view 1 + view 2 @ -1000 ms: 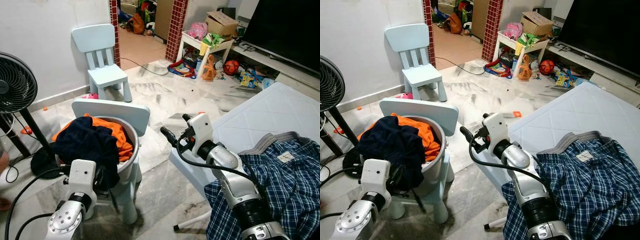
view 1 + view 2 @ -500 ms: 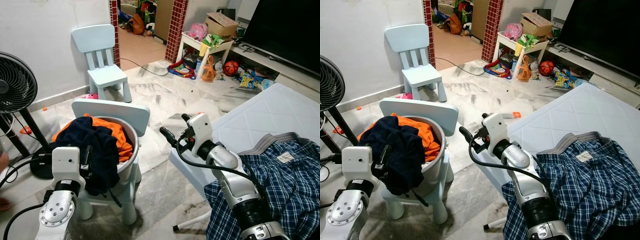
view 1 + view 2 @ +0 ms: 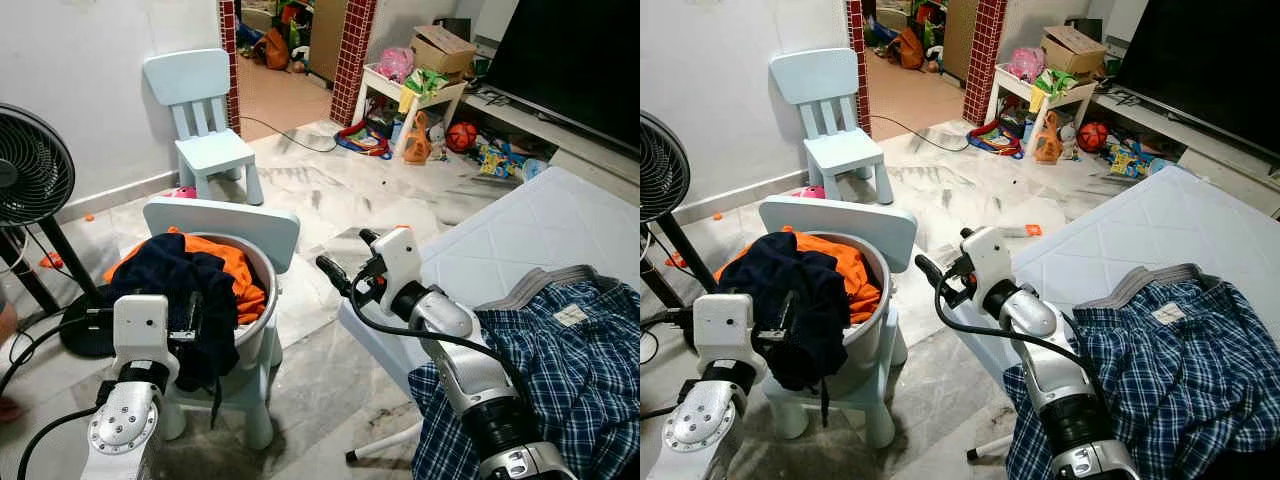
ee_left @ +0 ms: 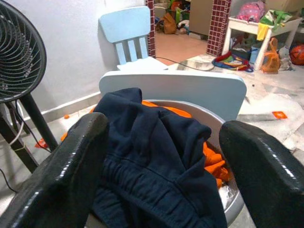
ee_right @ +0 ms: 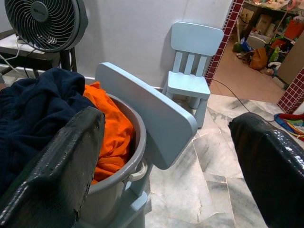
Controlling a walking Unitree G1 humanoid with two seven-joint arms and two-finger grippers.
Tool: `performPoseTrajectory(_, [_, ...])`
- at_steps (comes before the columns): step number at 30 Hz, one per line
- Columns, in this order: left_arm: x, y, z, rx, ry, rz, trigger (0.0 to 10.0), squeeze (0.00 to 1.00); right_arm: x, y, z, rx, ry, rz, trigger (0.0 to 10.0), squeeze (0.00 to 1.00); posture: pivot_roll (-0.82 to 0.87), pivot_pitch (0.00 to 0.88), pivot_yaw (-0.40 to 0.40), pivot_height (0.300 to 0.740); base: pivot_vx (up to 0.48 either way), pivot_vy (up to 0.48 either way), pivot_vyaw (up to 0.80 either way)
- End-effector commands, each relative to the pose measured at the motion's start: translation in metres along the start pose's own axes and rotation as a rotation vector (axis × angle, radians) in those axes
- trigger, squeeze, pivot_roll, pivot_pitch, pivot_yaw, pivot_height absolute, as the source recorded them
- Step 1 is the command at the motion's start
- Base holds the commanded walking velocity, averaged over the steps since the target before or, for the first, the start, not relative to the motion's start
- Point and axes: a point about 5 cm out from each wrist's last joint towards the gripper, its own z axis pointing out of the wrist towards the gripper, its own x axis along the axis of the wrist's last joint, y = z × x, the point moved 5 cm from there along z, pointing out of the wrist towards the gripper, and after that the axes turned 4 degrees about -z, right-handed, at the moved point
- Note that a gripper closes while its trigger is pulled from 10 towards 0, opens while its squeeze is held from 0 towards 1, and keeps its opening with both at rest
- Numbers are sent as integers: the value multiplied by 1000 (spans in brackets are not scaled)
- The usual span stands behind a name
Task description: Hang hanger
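Note:
A grey basket [image 3: 259, 300] heaped with a navy garment [image 3: 168, 285] and an orange garment [image 3: 238, 272] sits on a light-blue child chair [image 3: 222, 222]. My left gripper [image 3: 203, 345] is open right beside the basket, its fingers facing the navy garment [image 4: 152, 156]. My right gripper [image 3: 348, 256] is open in the air between the basket and the white folding table, pointing toward the chair back [image 5: 147, 118]. A blue plaid garment [image 3: 565, 370] lies on the table by my right arm. I cannot make out a hanger.
A standing fan [image 3: 35, 175] is at the left. A second light-blue chair [image 3: 205, 115] stands by the wall. Toys and boxes [image 3: 425, 90] crowd the far floor, beside a dark TV [image 3: 570, 55]. A thin white leg of the folding table stands out from under its top.
My left arm has risen from low beside the chair, bringing its gripper up against the basket's clothes. My right gripper has drifted slightly left.

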Motion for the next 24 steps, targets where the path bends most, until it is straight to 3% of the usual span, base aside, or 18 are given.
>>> performPoseTrajectory(1, [-2,5,1,-15,-6,6,10000,0,0,5,-1,-14,-2,-10,10000,0,51,0,-100,740,0,0,0])
performPoseTrajectory(6, [-14,12,1,-71,-74,-15,10000,20,1,5,-1,-12,-2,-12,10000,0,49,0,-101,740,0,0,0])
performPoseTrajectory(7, [-16,14,0,-88,-86,-44,10000,561,1,5,-1,-12,-4,-14,10000,0,46,0,-101,740,0,0,0])
performPoseTrajectory(8, [-17,14,0,-90,-94,-46,10000,561,1,6,-1,-12,-5,-15,10000,0,46,0,-101,740,0,0,0])
performPoseTrajectory(9, [-21,14,-1,-99,-116,-61,10000,1000,0,6,-1,-13,-7,-17,10000,0,45,0,-101,740,0,0,0])
performPoseTrajectory(18, [-60,21,-8,-230,-354,-43,10000,1000,-1,5,-4,-1,-20,-31,10000,0,32,0,-103,740,0,0,0])
performPoseTrajectory(24, [-74,17,-6,-251,-432,-36,10000,1000,0,7,-6,3,-22,-43,10000,0,15,0,-101,740,0,0,0])
